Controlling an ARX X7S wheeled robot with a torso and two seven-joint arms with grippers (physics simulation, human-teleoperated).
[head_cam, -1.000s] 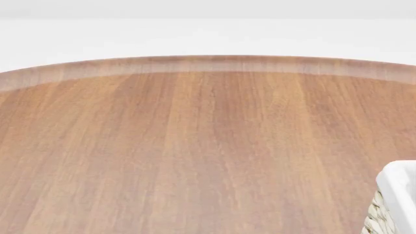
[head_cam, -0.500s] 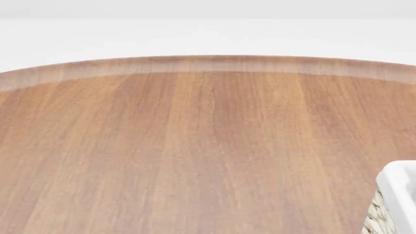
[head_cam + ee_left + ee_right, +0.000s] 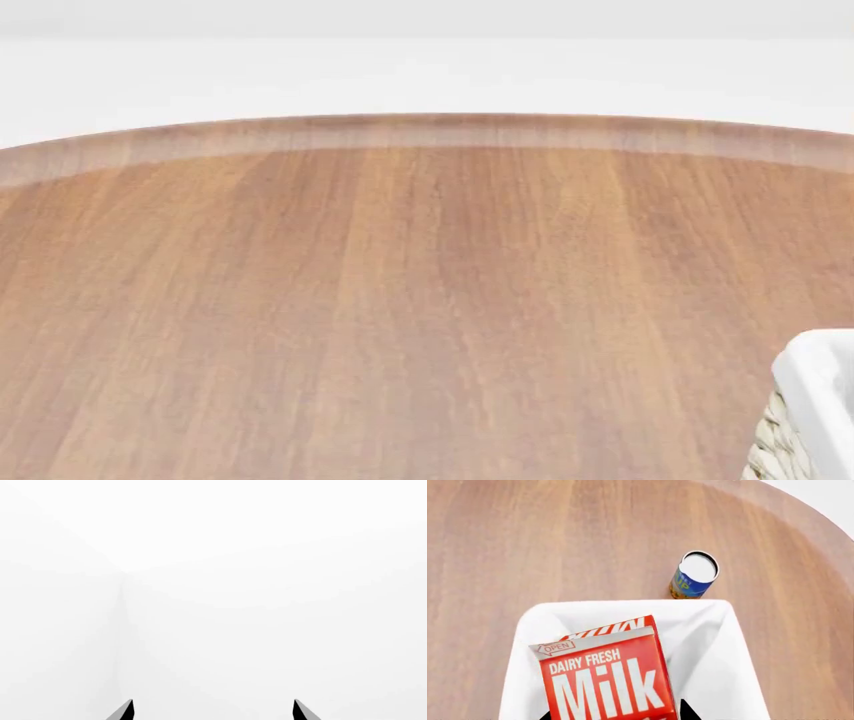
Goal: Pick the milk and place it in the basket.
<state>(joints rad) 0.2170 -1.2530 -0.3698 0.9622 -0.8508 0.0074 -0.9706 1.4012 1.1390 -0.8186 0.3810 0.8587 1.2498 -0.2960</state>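
Above the basket [image 3: 720, 645] the right gripper [image 3: 614, 715] clamps the milk [image 3: 607, 675], the left gripper [image 3: 212, 711] gapes empty; released tilted, the carton could catch the rim.

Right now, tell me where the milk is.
Only the right wrist view shows the milk: it is held over the white-lined basket by the right gripper, with a small blue can on the table just beyond the basket.

Red milk [image 3: 606, 680] (white lettering), white-lined basket [image 3: 714, 645]
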